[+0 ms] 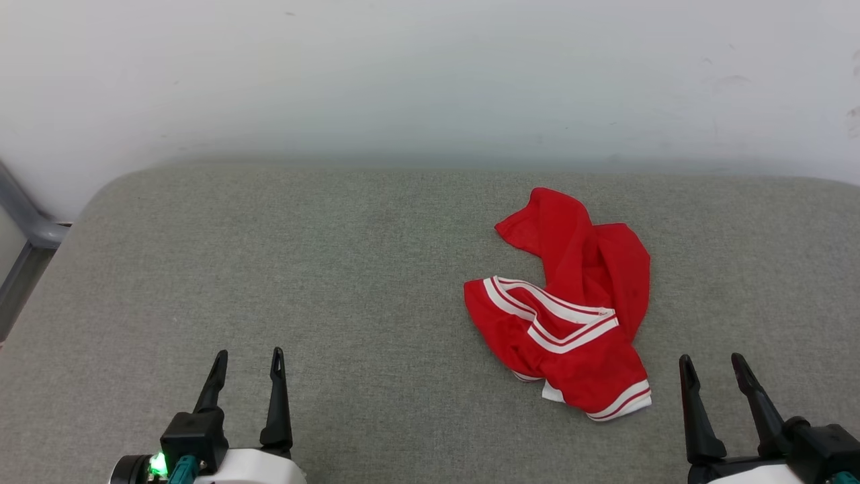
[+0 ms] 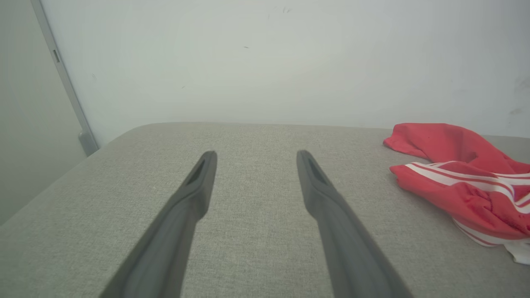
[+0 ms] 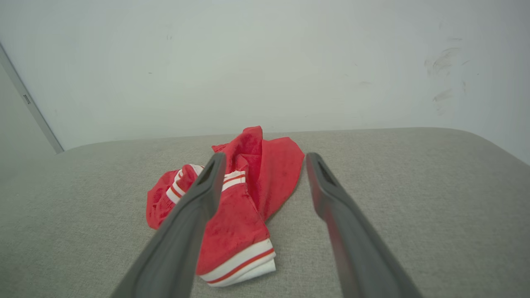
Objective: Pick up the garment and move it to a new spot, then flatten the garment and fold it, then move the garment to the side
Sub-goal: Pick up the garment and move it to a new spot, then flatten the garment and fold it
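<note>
Right end effector (image 1: 711, 359): hanging open, near the garment (image 1: 571, 349)
Left end effector (image 1: 249, 352): gaping too, well apart from it
Risk: grabbing one crumpled layer, probably slipping mid-lift

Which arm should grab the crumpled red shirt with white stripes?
Probably the right. The right gripper sits open beside the crumpled red shirt with white-striped trim, on the right side of the grey cushioned surface. The left gripper, also open, is farther away.
</note>
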Available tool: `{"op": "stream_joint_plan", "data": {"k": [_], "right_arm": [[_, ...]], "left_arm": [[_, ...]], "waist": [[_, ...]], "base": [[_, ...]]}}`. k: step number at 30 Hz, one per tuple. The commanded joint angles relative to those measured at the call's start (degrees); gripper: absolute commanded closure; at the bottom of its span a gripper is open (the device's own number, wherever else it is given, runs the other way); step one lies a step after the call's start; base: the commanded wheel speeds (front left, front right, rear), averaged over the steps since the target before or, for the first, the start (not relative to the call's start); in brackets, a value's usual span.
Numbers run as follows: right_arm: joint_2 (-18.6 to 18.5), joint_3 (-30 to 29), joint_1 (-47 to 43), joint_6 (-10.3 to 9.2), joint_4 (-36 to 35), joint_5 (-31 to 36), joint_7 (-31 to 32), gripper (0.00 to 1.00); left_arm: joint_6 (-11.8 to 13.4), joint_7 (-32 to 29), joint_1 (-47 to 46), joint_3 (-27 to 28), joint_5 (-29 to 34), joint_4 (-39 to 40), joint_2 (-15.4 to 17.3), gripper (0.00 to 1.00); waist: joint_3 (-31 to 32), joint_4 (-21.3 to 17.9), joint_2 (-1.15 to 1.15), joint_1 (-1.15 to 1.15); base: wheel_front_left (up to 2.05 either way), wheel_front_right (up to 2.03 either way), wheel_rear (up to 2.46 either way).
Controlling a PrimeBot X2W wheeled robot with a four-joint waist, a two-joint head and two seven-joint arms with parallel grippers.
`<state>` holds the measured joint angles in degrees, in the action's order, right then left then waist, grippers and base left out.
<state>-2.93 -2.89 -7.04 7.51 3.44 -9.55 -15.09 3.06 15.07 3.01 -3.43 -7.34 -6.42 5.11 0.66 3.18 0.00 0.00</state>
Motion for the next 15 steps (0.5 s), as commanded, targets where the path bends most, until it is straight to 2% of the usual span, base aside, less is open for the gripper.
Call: {"op": "stream_joint_plan", "data": {"k": [1,15], "right_arm": [[0.1,0.1,-0.2,-0.04,0.1,-0.3,-0.1,0.0],[0.1,0.1,0.3,-0.04,0.1,0.0,-0.1,0.0]], "left_arm": [[-0.2,0.1,0.3,0.1,0.2,0.0,-0.1,0.0],[-1.9,0.2,0.0,1.7,1.7,-0.6,-1.3,0.0]], "waist": [[0.0,0.0,0.0,0.0],[0.0,0.0,0.0,0.0]], "base": [[0.0,0.0,0.0],[0.0,0.0,0.0]]}}
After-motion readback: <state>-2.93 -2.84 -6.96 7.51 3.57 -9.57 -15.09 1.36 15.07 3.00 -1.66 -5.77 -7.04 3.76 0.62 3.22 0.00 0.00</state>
